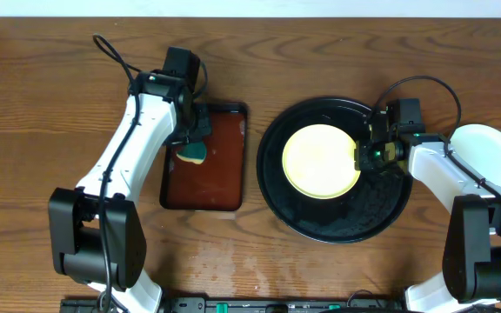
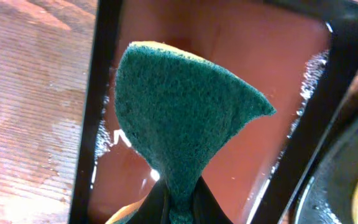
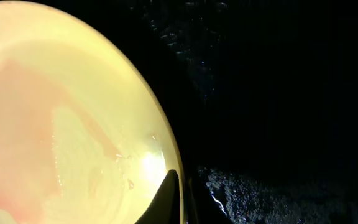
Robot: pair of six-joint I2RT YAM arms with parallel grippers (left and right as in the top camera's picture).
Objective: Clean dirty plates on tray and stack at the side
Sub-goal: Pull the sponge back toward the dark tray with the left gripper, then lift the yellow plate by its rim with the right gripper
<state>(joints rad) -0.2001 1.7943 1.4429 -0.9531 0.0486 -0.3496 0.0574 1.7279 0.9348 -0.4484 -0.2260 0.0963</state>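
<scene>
The left gripper [image 1: 195,146] pinched a green sponge [image 2: 179,118] over the brown tray [image 1: 220,187]. The right gripper [image 1: 361,158] pinched the rim of the yellow plate [image 1: 320,161] on the black tray [image 1: 355,217].

Right wrist view: the yellow plate [image 3: 61,112] is cut off by the left, top and bottom edges. Only the tips of the right gripper [image 3: 180,186] show at bottom centre, and it cannot be determined whether they clamp the rim.

Left wrist view: the left gripper [image 2: 178,206], pinching the sponge [image 2: 179,112], is cropped at the bottom edge.

Overhead view: the right arm [image 1: 442,169] covers part of the white plate [image 1: 494,143].
</scene>
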